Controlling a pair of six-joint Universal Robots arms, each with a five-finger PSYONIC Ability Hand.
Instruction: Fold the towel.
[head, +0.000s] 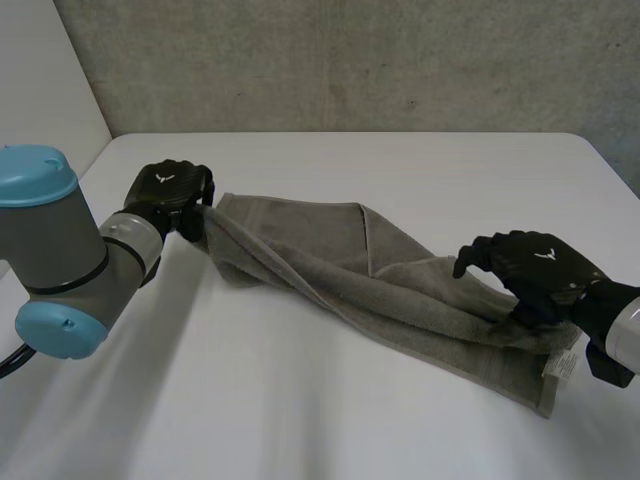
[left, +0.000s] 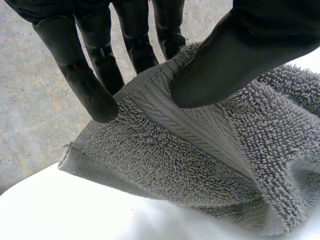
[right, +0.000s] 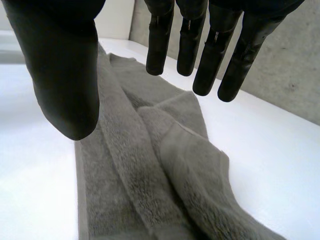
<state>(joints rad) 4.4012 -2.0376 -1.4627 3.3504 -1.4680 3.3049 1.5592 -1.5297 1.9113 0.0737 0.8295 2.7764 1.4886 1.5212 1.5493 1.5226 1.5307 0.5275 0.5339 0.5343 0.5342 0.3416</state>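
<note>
We pinch towel (head: 340, 265) end in left hand (head: 165, 195) (thumb against fingers (left: 95, 95)), ready to carry it over; right hand (head: 535, 270) spread, holding nothing, above other end on worktop (head: 400, 170).

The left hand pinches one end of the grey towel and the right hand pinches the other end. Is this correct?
Not fully. The left hand does pinch one end of the towel, but the right hand is open: the right wrist view shows its fingers straight over the other end, thumb apart, holding nothing.
</note>
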